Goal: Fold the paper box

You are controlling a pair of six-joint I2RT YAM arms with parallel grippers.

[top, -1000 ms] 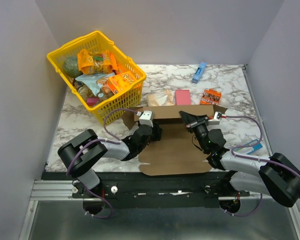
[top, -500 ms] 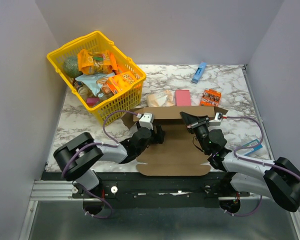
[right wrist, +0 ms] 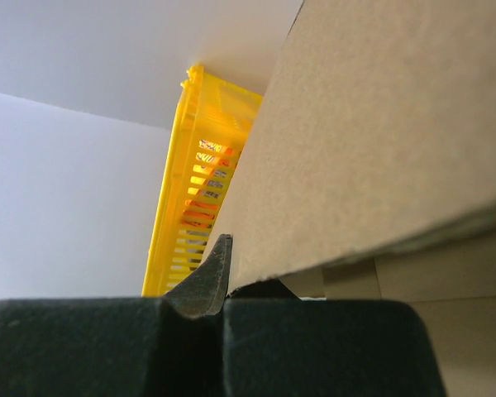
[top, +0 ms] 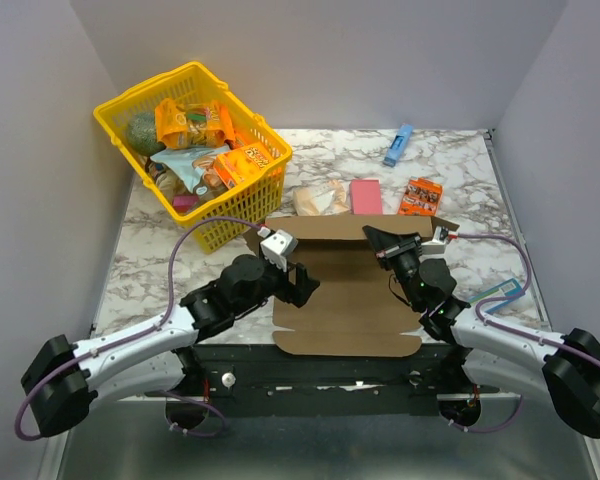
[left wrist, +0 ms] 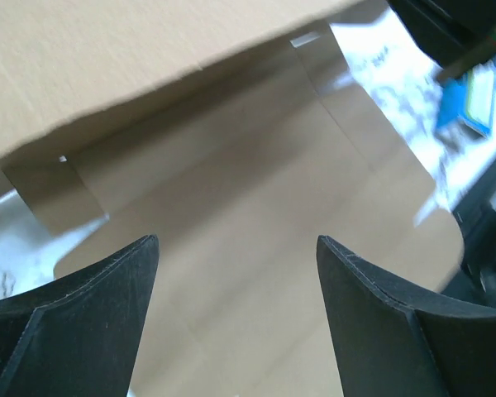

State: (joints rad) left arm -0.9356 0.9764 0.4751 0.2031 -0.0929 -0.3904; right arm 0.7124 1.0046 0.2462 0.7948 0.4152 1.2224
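Two tools work the paper box (top: 345, 300), which lies on the counter (top: 470, 190) just in front of the yellow basket (top: 230, 205), its rear flap raised on the basket's side. We see the right tool (top: 375, 238) closed tight, apparently pinching that flap's edge at the end farther from the basket. We see the left tool (top: 302, 283) spread wide and empty over the flat panel at the end nearer the basket. We judge that the raised flap depends on one thin pinch: if it slips, the flap drops flat. If the left tool presses off the crease, the sheet could skid toward the basket or buckle.
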